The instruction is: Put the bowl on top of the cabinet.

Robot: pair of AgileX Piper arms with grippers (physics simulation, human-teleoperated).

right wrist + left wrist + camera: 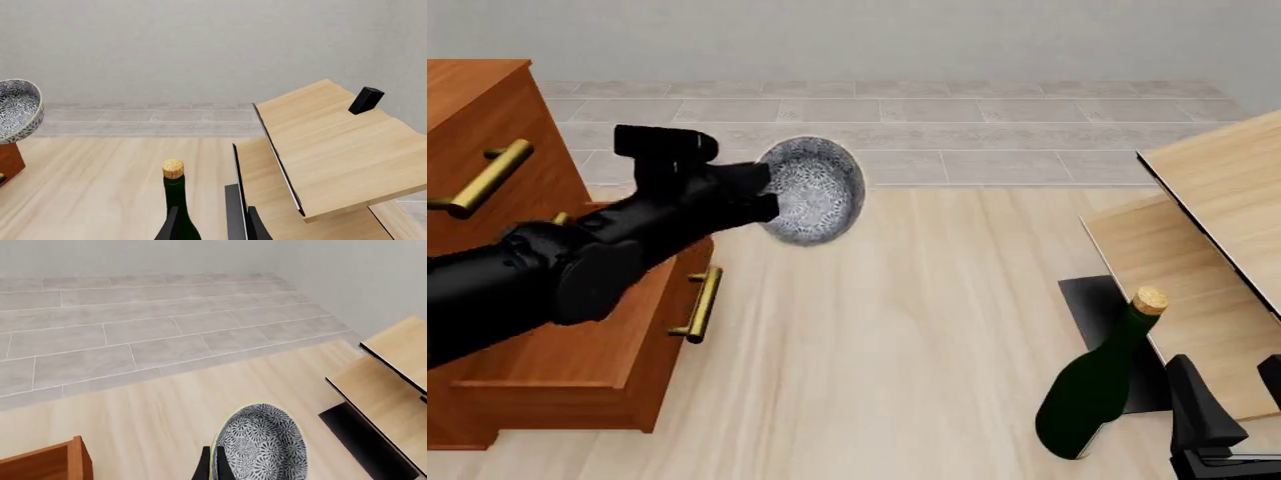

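The bowl [814, 190], grey-white and speckled, hangs in the air tipped on its side, in front of the cabinet's upper right corner and to its right. My left gripper [767, 197] is shut on its rim. The left wrist view shows the bowl [263, 446] with its patterned inside facing the camera, and the left gripper [213, 462] pinching the rim. The reddish-brown cabinet [481, 110] with brass handles stands at the left; a corner of the cabinet [47, 464] shows below the wrist. My right gripper [1232, 388] is open at the bottom right, holding nothing.
A dark green corked bottle [1098, 388] stands just left of the right gripper; the bottle [175, 192] is close before the right gripper [212, 227]. Pale wood boards [1214, 210] on a black base rise at the right. A small black block [365, 100] sits on the top board.
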